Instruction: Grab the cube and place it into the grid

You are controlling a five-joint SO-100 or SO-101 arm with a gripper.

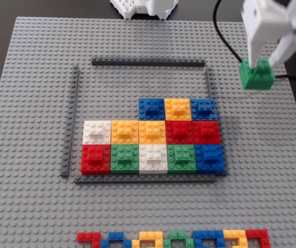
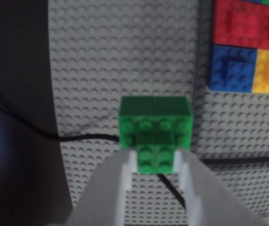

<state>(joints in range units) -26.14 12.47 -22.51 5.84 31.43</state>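
The green cube [image 1: 256, 75] hangs in the air above the right side of the grey baseplate, outside the grid's right strip. My white gripper [image 1: 263, 62] is shut on its small top brick. In the wrist view the cube [image 2: 155, 123] sits between my two white fingers [image 2: 130, 162], lifted off the studs. The grid [image 1: 74, 119] is a frame of dark-grey strips at the plate's centre. It holds rows of coloured blocks in its lower half, with the upper part and the left cells of the third row bare.
A black cable [image 1: 225, 39] runs along the plate's right side and shows under the cube in the wrist view [image 2: 90, 137]. A line of small flat multicoloured bricks [image 1: 174, 238] lies at the front edge. A white arm base [image 1: 145, 7] stands at the back.
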